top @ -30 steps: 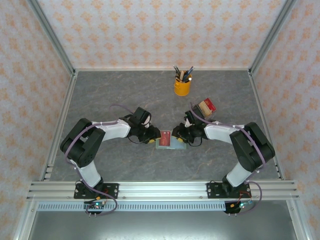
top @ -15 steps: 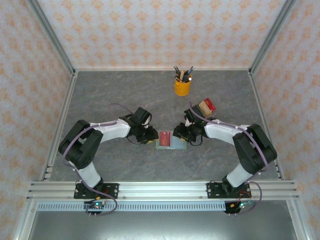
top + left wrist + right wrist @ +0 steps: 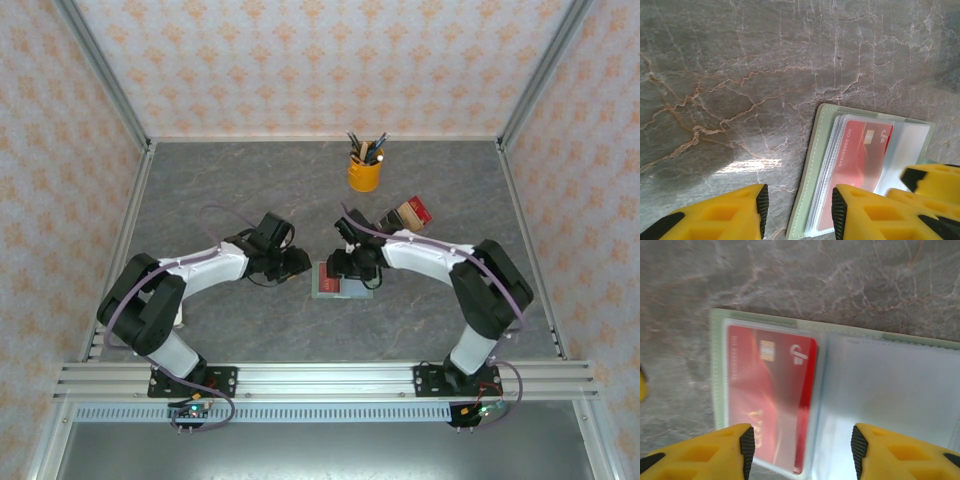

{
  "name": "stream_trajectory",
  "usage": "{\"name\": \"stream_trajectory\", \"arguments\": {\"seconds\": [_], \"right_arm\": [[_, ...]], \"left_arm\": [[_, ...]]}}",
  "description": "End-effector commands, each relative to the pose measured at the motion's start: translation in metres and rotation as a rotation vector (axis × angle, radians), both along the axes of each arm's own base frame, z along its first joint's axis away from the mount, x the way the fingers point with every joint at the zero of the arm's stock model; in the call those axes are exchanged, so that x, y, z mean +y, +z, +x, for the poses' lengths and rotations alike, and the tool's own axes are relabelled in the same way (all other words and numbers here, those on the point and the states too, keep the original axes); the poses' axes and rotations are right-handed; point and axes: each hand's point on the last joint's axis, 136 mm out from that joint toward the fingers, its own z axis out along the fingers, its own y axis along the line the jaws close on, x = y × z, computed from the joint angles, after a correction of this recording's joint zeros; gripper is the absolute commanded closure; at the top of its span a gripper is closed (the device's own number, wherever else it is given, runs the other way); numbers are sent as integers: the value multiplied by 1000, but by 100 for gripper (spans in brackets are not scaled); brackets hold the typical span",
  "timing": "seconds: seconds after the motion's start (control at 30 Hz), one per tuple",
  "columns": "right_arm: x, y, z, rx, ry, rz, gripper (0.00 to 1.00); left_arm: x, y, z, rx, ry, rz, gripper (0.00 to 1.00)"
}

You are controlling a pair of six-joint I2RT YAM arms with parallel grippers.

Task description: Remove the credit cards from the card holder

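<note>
The open card holder [image 3: 716, 370], red card [image 3: 770, 395] inside, is seen beneath the right hand [image 3: 802, 452], fingers parted. The left hand [image 3: 799, 210] is likewise spread, empty.

The holder [image 3: 890, 382] — sage green, with clear plastic sleeves — lies open and flat on the grey table [image 3: 250, 200]. One red card [image 3: 770, 390] sits tucked inside a sleeve, face up.

yellow pen cup [image 3: 364, 176] | upright block cluster [image 3: 409, 214] | grey marbled table [image 3: 220, 190]
</note>
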Motion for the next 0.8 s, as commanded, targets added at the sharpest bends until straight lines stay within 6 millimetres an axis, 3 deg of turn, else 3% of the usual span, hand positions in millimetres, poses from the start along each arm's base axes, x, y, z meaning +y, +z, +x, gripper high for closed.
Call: {"name": "stream_trajectory", "arguments": {"seconds": [0.0,0.13,0.4,0.77], "right_arm": [[-7,-12,-3,31,28,-77,44],[-19,-32,-5,63,24,-164,48],[-46,-62,-13,109,4,-313,65],[-48,-74,-18,128,5,-315,71]], "left_arm": [[-5,4,6,-20,19,-49,59],[-11,2,5,-7,11,-87,59],[-30,0,2,13,-43,-140,62],[-47,-1,3,18,-90,-165,74]]}}
